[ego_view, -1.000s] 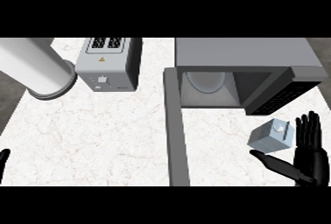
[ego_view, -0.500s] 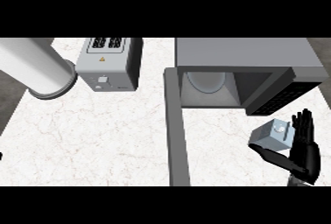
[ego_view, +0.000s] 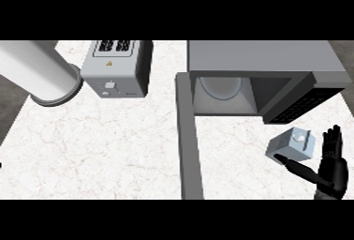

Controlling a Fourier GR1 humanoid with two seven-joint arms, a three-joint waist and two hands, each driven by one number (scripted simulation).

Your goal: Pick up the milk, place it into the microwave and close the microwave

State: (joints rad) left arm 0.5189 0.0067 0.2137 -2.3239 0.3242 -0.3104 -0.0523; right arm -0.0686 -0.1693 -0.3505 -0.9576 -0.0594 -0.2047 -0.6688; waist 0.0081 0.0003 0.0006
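The milk, a small pale blue-grey carton with a white cap, stands on the counter in front of the microwave's right corner. My right hand is just right of and below it, open, fingers straight up alongside the carton and thumb stretched left to the carton's lower corner. The microwave stands open at the back right; its door juts toward me edge-on, and a white turntable plate shows inside. Only a dark sliver of my left hand shows at the left edge.
A silver toaster stands at the back, left of the microwave. A big white cylinder lies at the back left corner. The microwave's dark control panel faces the carton. White marble counter spreads left of the door.
My right hand has drawn in to the carton, thumb now at its lower corner. The left hand has slid almost out at the left edge. The carton has not moved.
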